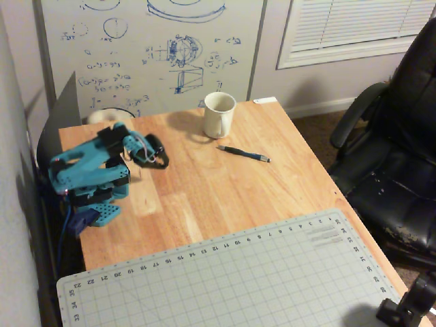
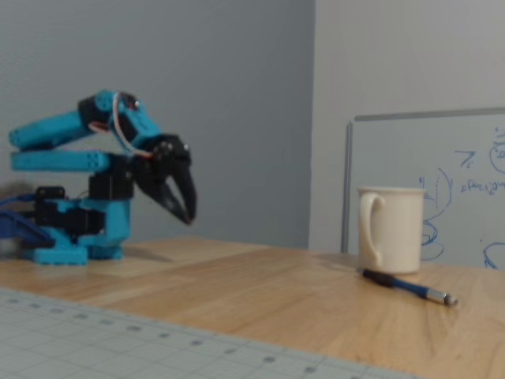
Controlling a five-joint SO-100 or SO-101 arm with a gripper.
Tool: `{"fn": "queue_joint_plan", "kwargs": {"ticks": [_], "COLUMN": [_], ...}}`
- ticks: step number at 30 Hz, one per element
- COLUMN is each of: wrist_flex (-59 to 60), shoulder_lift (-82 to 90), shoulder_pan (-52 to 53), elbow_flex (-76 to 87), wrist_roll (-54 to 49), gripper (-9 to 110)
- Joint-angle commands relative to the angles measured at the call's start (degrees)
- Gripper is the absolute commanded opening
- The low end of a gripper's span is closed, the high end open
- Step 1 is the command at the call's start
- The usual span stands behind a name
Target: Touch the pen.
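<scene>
A big wooden bench (image 1: 204,197) fills most of the overhead view. A grey mat (image 1: 225,279) with a grid covers the near end of the bench. A black chair (image 1: 395,143) stands off the right edge. A whiteboard (image 1: 150,48) with blue drawings leans behind the far edge.

The blue arm (image 1: 88,174) sits at the left edge of the bench, folded up on itself. Its black gripper (image 2: 189,209) hangs in the air above the wood and points down. The two fingers look almost closed and hold nothing.

A cream mug (image 1: 219,114) stands near the far edge, in the middle. The pen (image 1: 244,153) lies flat on the wood just in front of the mug, toward the right edge. It is well apart from the gripper.
</scene>
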Motion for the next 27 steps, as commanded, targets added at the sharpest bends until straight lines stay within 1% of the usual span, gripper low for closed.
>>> {"fn": "queue_joint_plan", "kwargs": {"ticks": [1, 7, 13, 18, 27], "wrist_flex": [-7.56, -17.4, -18.9, -17.14, -14.77], "shoulder_lift": [-22.32, -53.26, -75.32, -86.57, -99.67], "shoulder_pan": [0.18, 0.26, 2.29, 4.22, 5.01], "elbow_flex": [-13.54, -34.45, -56.69, -70.58, -89.12], "wrist_roll": [0.44, 0.44, 0.44, 0.09, 0.44], "gripper": [1, 1, 1, 1, 1]}}
